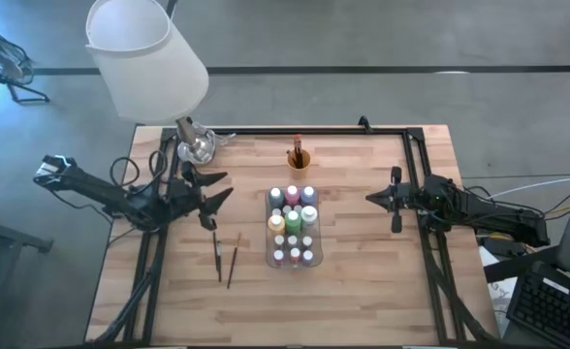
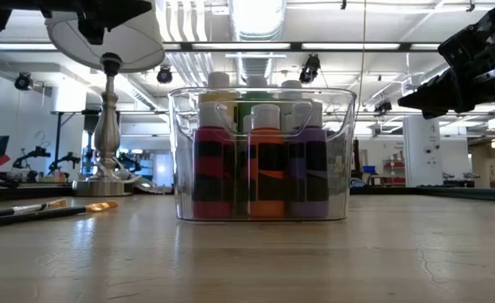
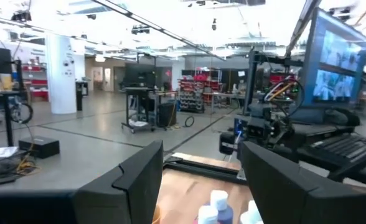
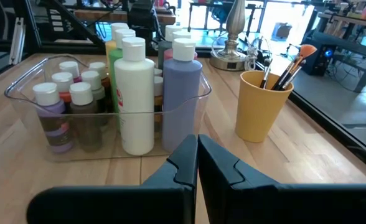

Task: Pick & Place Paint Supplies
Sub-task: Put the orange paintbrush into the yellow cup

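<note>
Nearest us in the low view sits the clear rectangular plastic tray (image 2: pixel 263 156), packed with small paint bottles in mixed colours (image 1: pixel 293 225); it sits mid-table on the light wooden table (image 1: pixel 363 291).

Counts: we make out roughly a dozen bottles in the tray from above, exact number hard to tell since caps crowd together. Two thin loose paintbrushes (image 1: pixel 225 258) lie on the table near the left arm, well apart from the tray. One small yellow cup (image 1: pixel 299 159) stands beyond the tray with a few brushes in it. One white-shaded lamp (image 1: pixel 147 56) stands at the table's far left corner.

The left hand (image 1: pixel 213 194) hovers above the table between lamp and tray, fingers spread, grasping nothing. The right hand (image 1: pixel 374 198) waits beside the tray, clenched and empty.

Risks, as we judge them: the thin brushes lie flat, so fingers may scrape the wood or pinch only one. The left arm works close to the lamp base and could knock it. The crowded tray leaves little room; dropping anything in could topple tall bottles.
</note>
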